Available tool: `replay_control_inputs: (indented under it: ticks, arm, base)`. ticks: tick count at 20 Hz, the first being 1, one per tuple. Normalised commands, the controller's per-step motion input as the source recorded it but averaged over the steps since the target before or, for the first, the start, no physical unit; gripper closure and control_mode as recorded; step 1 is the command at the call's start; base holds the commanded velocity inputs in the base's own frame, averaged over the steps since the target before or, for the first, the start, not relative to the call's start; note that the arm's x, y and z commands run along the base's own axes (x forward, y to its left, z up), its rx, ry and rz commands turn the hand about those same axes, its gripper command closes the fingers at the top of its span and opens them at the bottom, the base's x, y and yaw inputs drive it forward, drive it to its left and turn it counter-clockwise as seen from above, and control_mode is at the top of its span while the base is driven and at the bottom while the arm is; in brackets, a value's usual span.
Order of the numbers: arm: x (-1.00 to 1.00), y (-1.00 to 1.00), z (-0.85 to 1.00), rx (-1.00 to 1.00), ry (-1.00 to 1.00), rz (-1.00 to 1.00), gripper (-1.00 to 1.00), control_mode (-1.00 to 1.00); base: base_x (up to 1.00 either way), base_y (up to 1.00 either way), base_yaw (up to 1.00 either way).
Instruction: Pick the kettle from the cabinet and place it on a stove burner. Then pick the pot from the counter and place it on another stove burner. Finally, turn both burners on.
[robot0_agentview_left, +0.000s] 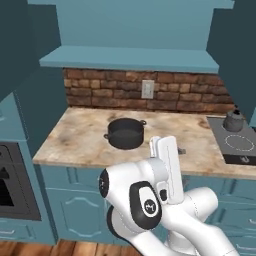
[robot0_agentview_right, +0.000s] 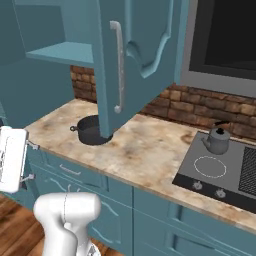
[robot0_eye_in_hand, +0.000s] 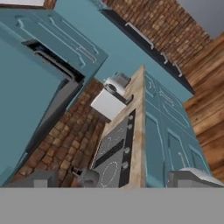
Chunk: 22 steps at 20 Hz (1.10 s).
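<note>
Kettle (robot0_agentview_right: 218, 140) is seen standing upright on the dark-grey cooktop (robot0_agentview_right: 235, 175), at the back of it, just behind a white burner ring (robot0_agentview_right: 210, 166); in the left base view the kettle (robot0_agentview_left: 233, 120) is found at the far right, beyond a burner ring (robot0_agentview_left: 239, 143). Two small round knobs (robot0_agentview_right: 208, 189) are seen along the cooktop's front edge. The pot (robot0_agentview_left: 125, 133), wide, low and dark grey, rests on the marbled counter (robot0_agentview_left: 80, 137), well apart from the cooktop, below the teal shelf (robot0_agentview_left: 130, 58) of the wall cabinet. The cabinet door (robot0_agentview_right: 135, 55) is swung open, its silver bar handle (robot0_agentview_right: 118, 67) facing outward, and part of the pot (robot0_agentview_right: 90, 130) is hidden behind it. The gripper (robot0_eye_in_hand: 116, 179) is held with its jaws spread wide and nothing between them, tilted so that the cooktop (robot0_eye_in_hand: 114, 153) runs sideways ahead of it.
</note>
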Motion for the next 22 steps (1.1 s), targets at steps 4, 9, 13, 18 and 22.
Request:
replay_control_inputs:
  ticks: [4, 9, 13, 18, 22]
  arm:
    - [0.0, 0.0, 0.0, 0.0, 0.0, 0.0, -1.0, 1.0]
    - [0.0, 0.0, 0.0, 0.0, 0.0, 0.0, -1.0, 1.0]
    - [0.0, 0.0, 0.0, 0.0, 0.0, 0.0, -1.0, 1.0]
    - [0.0, 0.0, 0.0, 0.0, 0.0, 0.0, -1.0, 1.0]
    - [0.0, 0.0, 0.0, 0.0, 0.0, 0.0, -1.0, 1.0]
  base:
    - [0.17, 0.42, -0.12]
    - [0.16, 0.35, -0.16]
    - [0.09, 0.28, -0.19]
    - [0.21, 0.19, -0.22]
    - [0.32, 0.17, -0.22]
